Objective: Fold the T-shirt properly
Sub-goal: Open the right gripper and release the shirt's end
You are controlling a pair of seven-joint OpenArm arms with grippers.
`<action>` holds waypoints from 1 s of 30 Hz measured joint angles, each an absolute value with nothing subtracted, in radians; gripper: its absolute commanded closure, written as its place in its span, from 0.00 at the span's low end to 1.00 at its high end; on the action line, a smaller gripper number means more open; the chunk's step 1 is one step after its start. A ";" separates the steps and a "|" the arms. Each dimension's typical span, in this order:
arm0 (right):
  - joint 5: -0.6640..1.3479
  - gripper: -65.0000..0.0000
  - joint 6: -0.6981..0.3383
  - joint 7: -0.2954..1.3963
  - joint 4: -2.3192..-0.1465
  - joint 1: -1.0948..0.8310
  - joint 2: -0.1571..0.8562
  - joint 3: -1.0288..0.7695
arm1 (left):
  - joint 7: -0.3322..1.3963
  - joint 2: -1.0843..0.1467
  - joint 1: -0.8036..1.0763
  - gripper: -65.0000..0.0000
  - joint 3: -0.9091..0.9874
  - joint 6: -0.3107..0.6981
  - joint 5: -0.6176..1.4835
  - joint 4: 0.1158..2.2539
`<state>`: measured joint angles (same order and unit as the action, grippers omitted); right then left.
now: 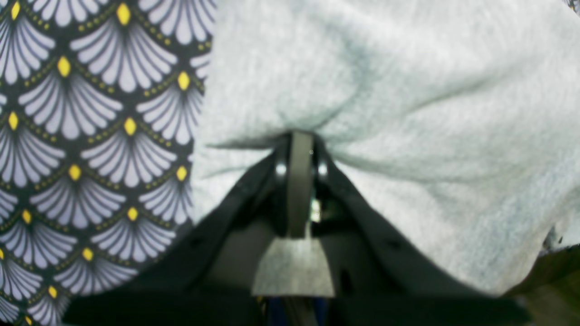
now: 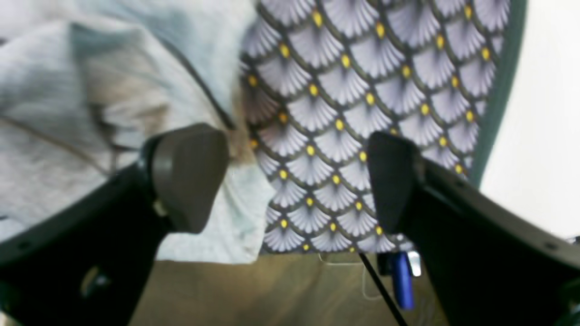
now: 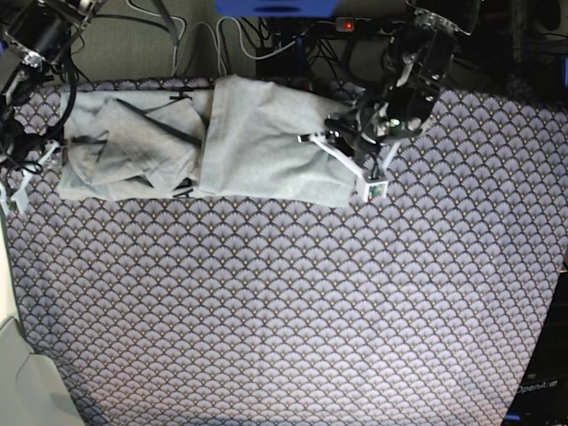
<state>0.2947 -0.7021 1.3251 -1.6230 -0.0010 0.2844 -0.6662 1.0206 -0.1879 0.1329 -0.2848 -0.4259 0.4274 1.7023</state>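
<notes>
Base view, T-shirt (image 3: 222, 142) lying lengthwise across tablecloth's (image 3: 284, 302) far edge

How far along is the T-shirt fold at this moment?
Early to midway. The T-shirt lies at the far edge of the tablecloth, with one panel already folded over. The left claw is shut on the fabric, mid-fold. The right claw is open by the bunched end, which needs straightening and folding.

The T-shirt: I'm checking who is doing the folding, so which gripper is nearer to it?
Left. The left gripper is shut on the T-shirt fabric, while the right gripper hangs open at the shirt's edge, holding nothing.
</notes>
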 measured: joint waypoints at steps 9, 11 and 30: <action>0.297 0.18 -0.702 1.327 -1.623 -0.003 0.287 -0.664 | 1.021 -0.188 0.133 1.00 -0.285 -0.426 0.427 1.702; 0.297 0.18 -0.702 1.328 -1.623 -0.003 0.273 -0.663 | 1.021 -0.187 0.133 1.00 -0.285 -0.426 0.427 1.702; 0.305 0.18 -0.702 1.296 -1.600 0.006 0.238 -0.606 | 1.021 -0.187 0.132 1.00 -0.285 -0.426 0.424 1.702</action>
<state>0.3046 -0.7017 1.2957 -1.5997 0.0055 0.2382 -0.6064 1.0206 -0.1875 0.1322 -0.2848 -0.4259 0.4240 1.7023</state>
